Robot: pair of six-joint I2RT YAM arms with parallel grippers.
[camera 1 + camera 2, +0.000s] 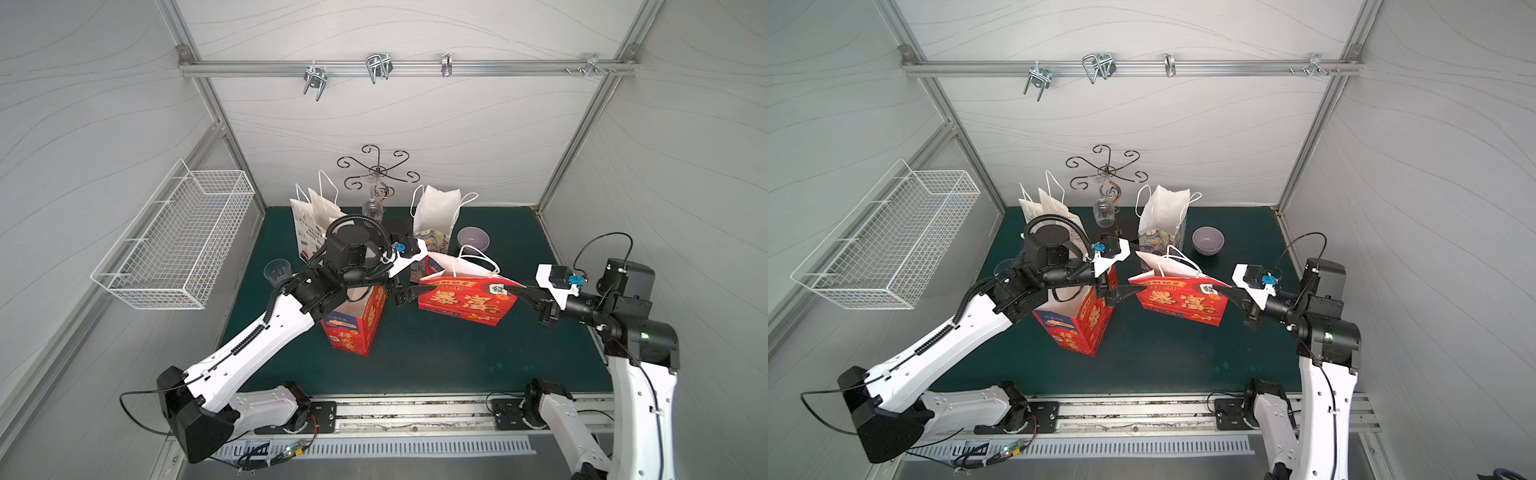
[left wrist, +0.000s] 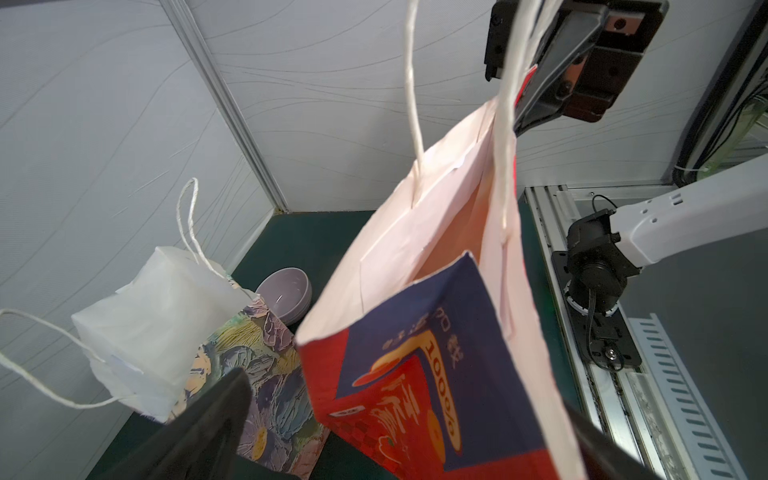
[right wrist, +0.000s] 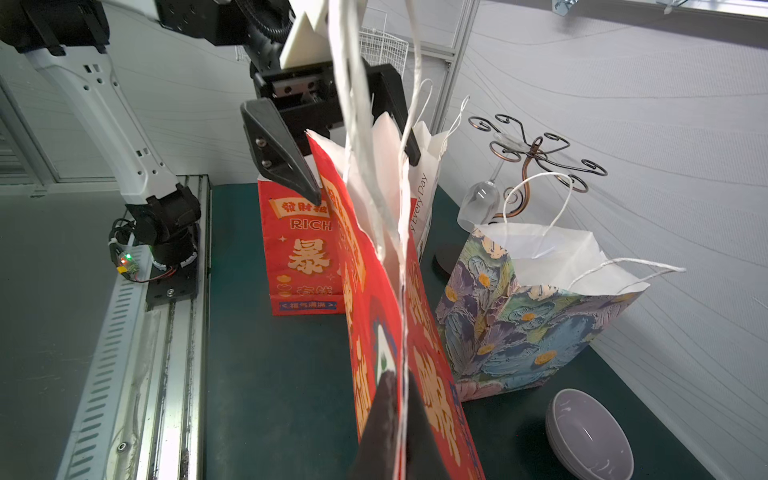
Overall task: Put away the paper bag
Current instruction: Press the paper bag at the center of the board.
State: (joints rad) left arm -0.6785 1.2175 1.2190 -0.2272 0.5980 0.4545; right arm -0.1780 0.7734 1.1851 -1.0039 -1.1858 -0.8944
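Above green mat [image 1: 415, 353], centre: red paper bag [image 1: 465, 301] lifted, right gripper [image 1: 524, 293] clamped on its right edge; left gripper [image 1: 409, 293] spread wide at left edge. It should close on both layers.

Right tool [image 3: 392, 399] clamped on near edge of lifted red bag [image 3: 374, 291]. Left tool [image 3: 363, 178] jaws spread around far edge. Floral bag [image 3: 519, 324], bowl [image 3: 590, 432] beside, on bench [image 3: 270, 395].

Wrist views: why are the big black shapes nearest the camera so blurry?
Left wrist view: a finger of the left gripper, too near the lens to focus. Right wrist view: likewise a finger of the right gripper, shut on the red paper bag.
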